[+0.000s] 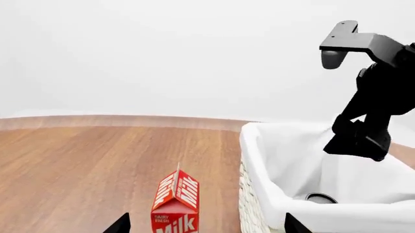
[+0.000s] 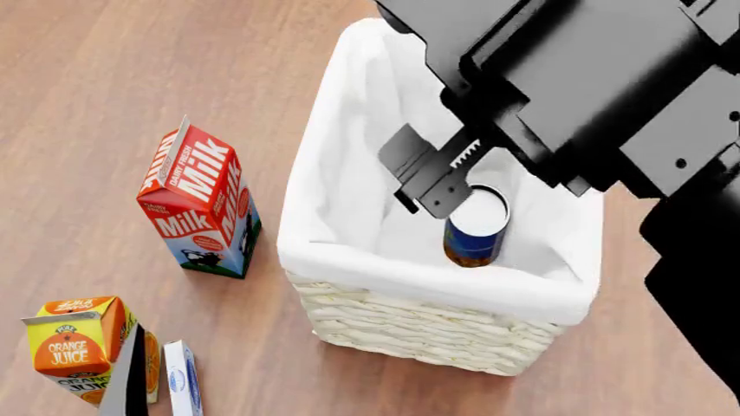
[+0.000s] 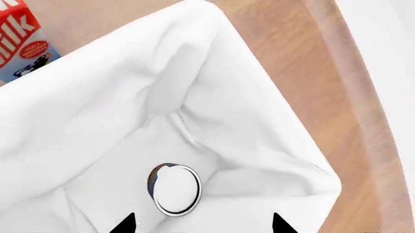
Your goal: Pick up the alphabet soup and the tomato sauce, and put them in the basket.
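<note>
1. The soup [image 2: 476,227] stands upright inside the basket [image 2: 347,251], on the white liner near the wall at 5 o'clock in the head view; its silvery lid faces up and the blue label shows below it.
2. In the right wrist view the soup's lid [image 3: 175,189] lies straight below the camera, with both black fingertips [image 3: 124,224] spread wide either side of it and touching nothing.
3. The right gripper [image 2: 434,178] hangs over the basket's middle, jaws apart, just at 10 o'clock from the soup in the head view and clear of it.
4. The left gripper [image 1: 204,225] shows only two dark tips at the frame edge of its wrist view, set well apart with nothing between them.
5. The milk [image 2: 199,201] stands on the wooden table [image 2: 104,78] at 9 o'clock from the basket, near it but apart.
6. The juice [image 2: 81,347] stands at 7 o'clock, beside a thin white-and-blue carton [image 2: 183,381].
7. The sauce is not visible in any view.
</note>
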